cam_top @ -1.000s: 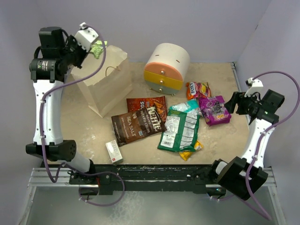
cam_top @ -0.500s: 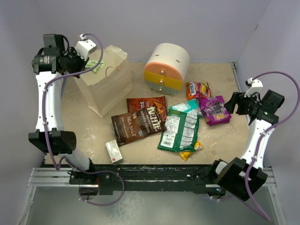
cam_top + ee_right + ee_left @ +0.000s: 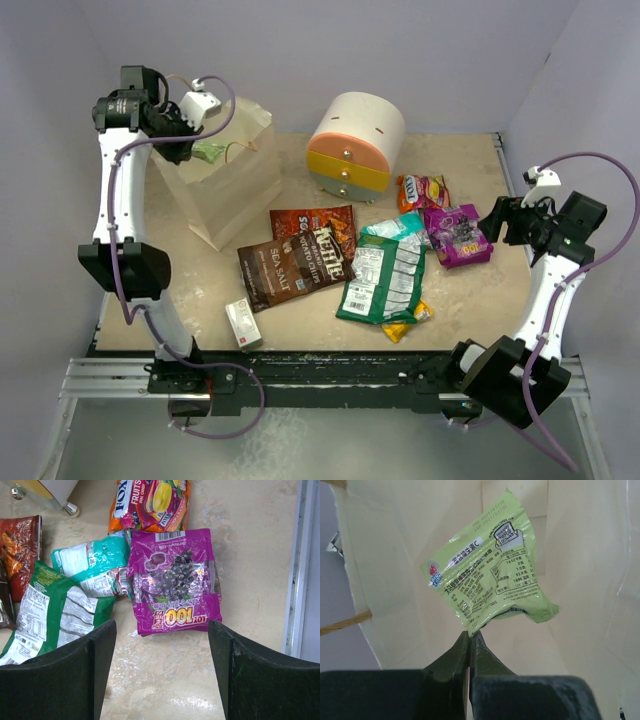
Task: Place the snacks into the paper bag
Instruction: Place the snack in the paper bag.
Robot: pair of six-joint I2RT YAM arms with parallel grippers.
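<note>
**Q:** Top view, left arm?
**A:** Left gripper [image 3: 198, 140] sits at the mouth of the cream-tan paper carrier bag [image 3: 235, 190], which stands upright at the back left of the beige table [image 3: 200, 285]. A light green crinkly packet [image 3: 209, 152] hangs at the gripper's tip, at the bag's rim. I cannot read the jaws from here.

**Q:** What surrounds it?
**A:** Round white-orange-yellow drawer unit [image 3: 355, 145] is right of the bag, not touching it. In front, a dark brown chip bag [image 3: 315, 232] overlaps a red-brown chip bag [image 3: 285, 272]. Green bag with white label [image 3: 385, 280] lies to their right, with a teal packet [image 3: 395, 228] at its far edge and a small yellow pack [image 3: 405, 325] peeking from under its near corner. Orange candy pack [image 3: 422, 190] and purple candy packet [image 3: 457, 233] lie far right, with the right gripper [image 3: 495, 225] just beside the purple one. Small white box [image 3: 243, 322] lies near the front edge.

**Q:** Left wrist view?
**A:** Jaws pressed together, pinching the light green packet's lower edge. The bag's pale inner walls enclose the packet, and a tan string handle [image 3: 345, 622] shows at left.

**Q:** Right wrist view?
**A:** Fingers spread wide, gripping nothing, hovering at the purple packet's near edge. The orange pack touches its far edge and the teal packet abuts its left side.
</note>
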